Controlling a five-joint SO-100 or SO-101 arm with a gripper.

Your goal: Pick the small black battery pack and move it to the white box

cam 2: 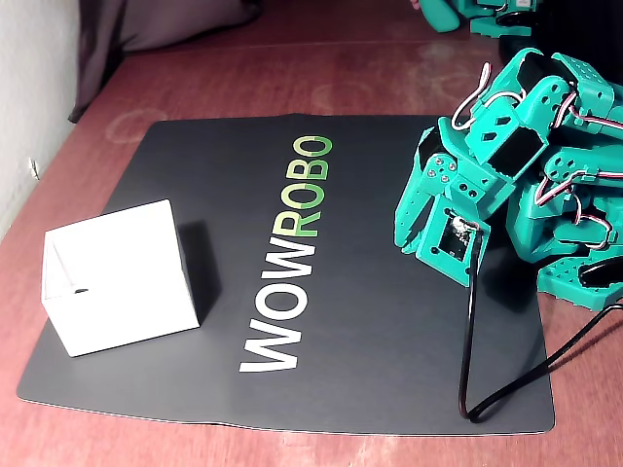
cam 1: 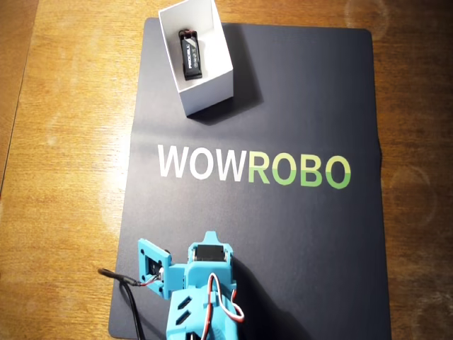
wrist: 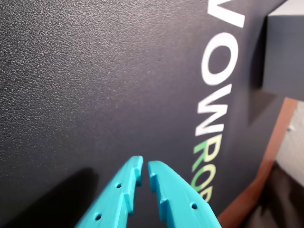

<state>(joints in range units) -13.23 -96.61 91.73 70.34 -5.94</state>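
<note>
Black and flat, one small rectangular battery pack (cam 1: 192,57) with white lettering lies on the floor of the one white, thin-walled, topless box (cam 1: 205,91), its short red-and-black wires at the end away from the arm in the overhead view. The box stands on a far corner of a single dark textured mat (cam 1: 297,106) printed with "WOWROBO" in white and green (cam 1: 253,168), and the mat lies on a brown wooden desk (cam 1: 71,142). One turquoise plastic arm (cam 2: 496,136) sits folded at the opposite edge of the mat, well apart from the box. In the wrist view its gripper (wrist: 145,167) hangs over bare mat, the two turquoise jaws drawn nearly together with only a thin slit between the tips, clasping nothing. One black cable (cam 2: 470,331) loops from the arm onto the mat.
</note>
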